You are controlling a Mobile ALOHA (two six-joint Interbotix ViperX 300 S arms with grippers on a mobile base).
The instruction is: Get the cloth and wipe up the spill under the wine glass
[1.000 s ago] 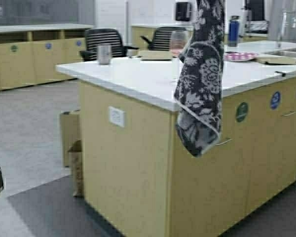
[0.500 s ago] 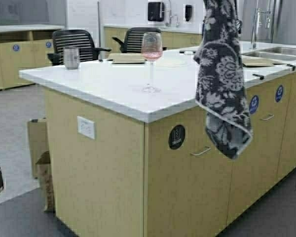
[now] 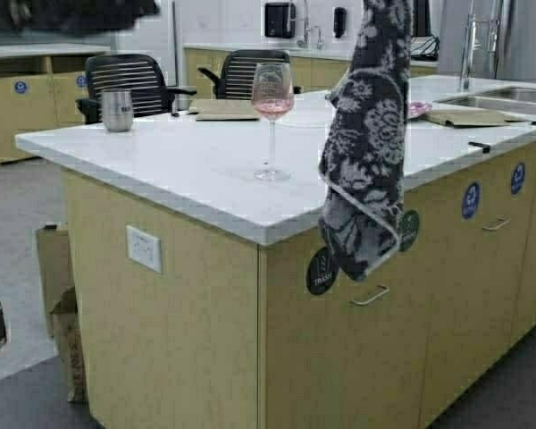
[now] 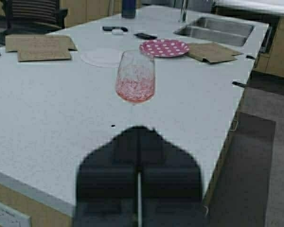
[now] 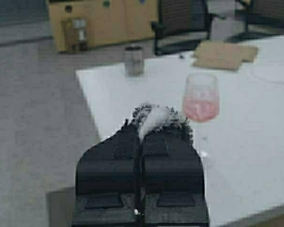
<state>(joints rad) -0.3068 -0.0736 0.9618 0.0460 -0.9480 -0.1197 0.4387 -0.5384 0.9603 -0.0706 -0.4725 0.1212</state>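
Note:
The cloth (image 3: 368, 152), dark grey with a white floral pattern, hangs from the top of the high view in front of the counter's edge. My right gripper (image 5: 141, 135) is shut on a tuft of the cloth (image 5: 156, 118). It is held above the counter corner, short of the wine glass (image 5: 200, 98). The wine glass (image 3: 272, 121) stands upright on the white counter (image 3: 188, 170), pink liquid in its bowl. My left gripper (image 4: 138, 130) is shut and empty, hovering above the counter just short of the wine glass (image 4: 135, 78). I cannot make out the spill.
A steel tumbler (image 3: 117, 110) stands at the counter's far left corner. Flat cardboard (image 3: 223, 109), a pink dotted plate (image 4: 164, 48) and a sink (image 3: 509, 96) lie beyond the glass. Chairs (image 3: 125, 76) stand behind the counter. Cardboard boxes (image 3: 58, 295) sit on the floor at left.
The robot has moved: the counter has shifted across the high view. The hanging cloth has swung left. A dark blur has appeared at top left.

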